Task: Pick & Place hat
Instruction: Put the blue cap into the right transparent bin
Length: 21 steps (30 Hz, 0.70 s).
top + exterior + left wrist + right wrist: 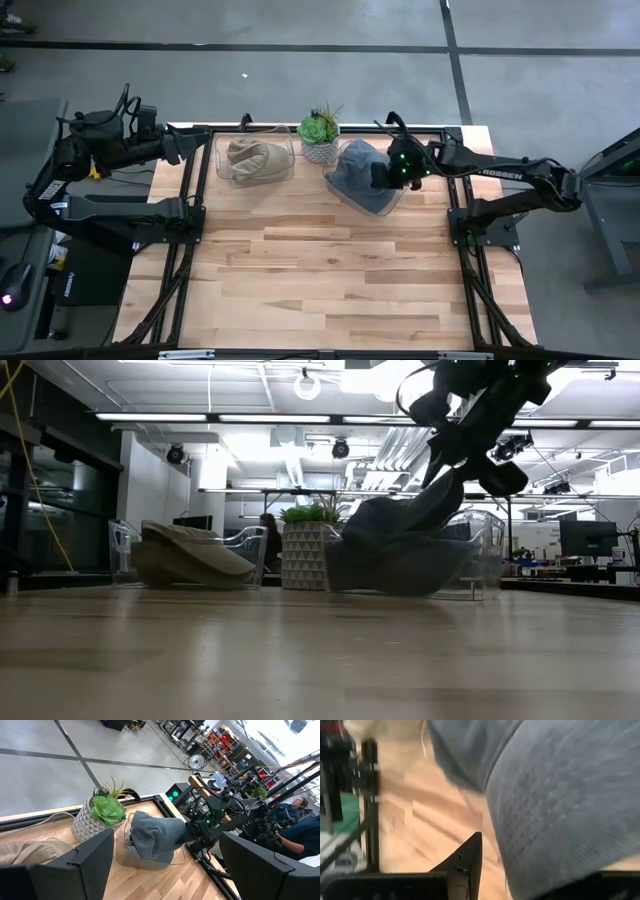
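Left end effector (190, 152): parked at the far left of the desk (330, 270), just left of the clear bin (222, 172) that holds the tan hat (255, 160); its fingers (85, 865) stand wide apart with nothing between them.

Plant (319, 135): a potted succulent at the far edge, between the two bins.

Grey hat (362, 172): the task's thing, draped over the right clear bin (385, 205), part of it raised above the rim.

Right end effector (388, 172): at the hat's right side. The cloth appears bunched up into it, so it is judged closed on the hat, though no view shows the fingertips meeting.

Step in hand (a judgement): lifting the grey hat out of its bin. To do it well, the lift should go straight up until the trailing brim clears the bin wall before any sideways travel, since soft cloth may catch the rim and tip the light bin or slip from a shallow pinch. The plant stands close on the left and should be given room.

Views compared: the high view fixes the layout but flattens height. The low view shows the hat pulled upward toward the arm, its lower part resting in the bin. The left wrist view shows the hat's crown from the side. The right wrist view shows cloth close up on the right (the table top and a finger are also in view).
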Available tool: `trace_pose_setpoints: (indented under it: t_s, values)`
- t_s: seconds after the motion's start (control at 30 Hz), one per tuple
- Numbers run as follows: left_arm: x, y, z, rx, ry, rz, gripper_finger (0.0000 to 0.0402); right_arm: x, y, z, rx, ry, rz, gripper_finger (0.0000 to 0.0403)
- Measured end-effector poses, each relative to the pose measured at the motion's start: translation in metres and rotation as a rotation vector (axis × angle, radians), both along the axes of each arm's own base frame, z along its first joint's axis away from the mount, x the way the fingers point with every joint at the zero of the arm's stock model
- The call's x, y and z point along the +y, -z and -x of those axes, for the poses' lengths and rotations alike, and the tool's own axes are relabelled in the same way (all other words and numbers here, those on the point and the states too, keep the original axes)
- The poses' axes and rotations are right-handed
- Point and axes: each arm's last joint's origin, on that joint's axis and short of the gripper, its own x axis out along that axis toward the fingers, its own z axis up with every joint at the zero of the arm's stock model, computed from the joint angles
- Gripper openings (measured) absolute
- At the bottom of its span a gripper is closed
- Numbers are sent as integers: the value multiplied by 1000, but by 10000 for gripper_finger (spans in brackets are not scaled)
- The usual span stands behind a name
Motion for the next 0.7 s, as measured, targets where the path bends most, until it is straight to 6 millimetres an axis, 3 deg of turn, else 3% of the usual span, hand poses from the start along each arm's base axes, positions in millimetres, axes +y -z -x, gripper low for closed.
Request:
trace_pose_setpoints:
  t_s: [0.7]
  values:
    - [0, 0, 0, -3, -2, 7, 321, 34, 5, 3, 63, -318, -140, 94]
